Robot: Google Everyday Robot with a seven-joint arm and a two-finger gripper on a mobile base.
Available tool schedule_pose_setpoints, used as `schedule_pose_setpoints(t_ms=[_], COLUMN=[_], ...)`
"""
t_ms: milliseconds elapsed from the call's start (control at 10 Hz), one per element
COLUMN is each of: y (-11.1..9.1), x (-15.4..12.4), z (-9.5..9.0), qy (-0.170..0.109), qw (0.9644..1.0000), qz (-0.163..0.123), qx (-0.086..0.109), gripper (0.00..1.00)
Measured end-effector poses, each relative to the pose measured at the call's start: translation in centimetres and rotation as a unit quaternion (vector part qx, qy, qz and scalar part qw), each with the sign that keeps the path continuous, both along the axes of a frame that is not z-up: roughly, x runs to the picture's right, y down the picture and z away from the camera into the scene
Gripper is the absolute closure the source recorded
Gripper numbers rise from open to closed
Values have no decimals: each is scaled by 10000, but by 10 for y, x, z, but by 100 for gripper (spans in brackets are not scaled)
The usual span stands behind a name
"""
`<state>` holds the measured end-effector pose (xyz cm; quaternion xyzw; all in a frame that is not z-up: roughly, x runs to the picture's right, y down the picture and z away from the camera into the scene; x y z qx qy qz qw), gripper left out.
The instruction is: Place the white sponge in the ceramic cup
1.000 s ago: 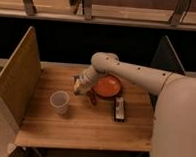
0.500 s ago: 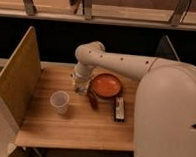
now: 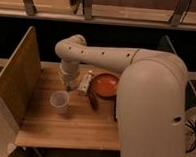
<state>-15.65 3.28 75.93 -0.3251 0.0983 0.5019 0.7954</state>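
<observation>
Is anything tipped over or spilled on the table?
Nothing stands out. The ceramic cup stands upright on the table, the orange plate lies flat, and no spill shows. The gripper hangs just behind the cup, fingers shut.

Pale handleless ceramic cup (image 3: 60, 101), upright, hand (image 3: 69, 85) just behind it, white sponge (image 3: 85, 82) lying farther right
</observation>
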Motion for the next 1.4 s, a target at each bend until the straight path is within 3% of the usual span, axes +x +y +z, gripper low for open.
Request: schedule_pose_setpoints(t_ms=[600, 1100, 1400], y=[-4, -10, 13], x=[3, -36, -53], z=[0, -39, -55], qy=[21, -355, -574], qw=[10000, 9974, 9966], qz=[-48, -432, -481], qx=[67, 453, 345], gripper=[100, 100, 100])
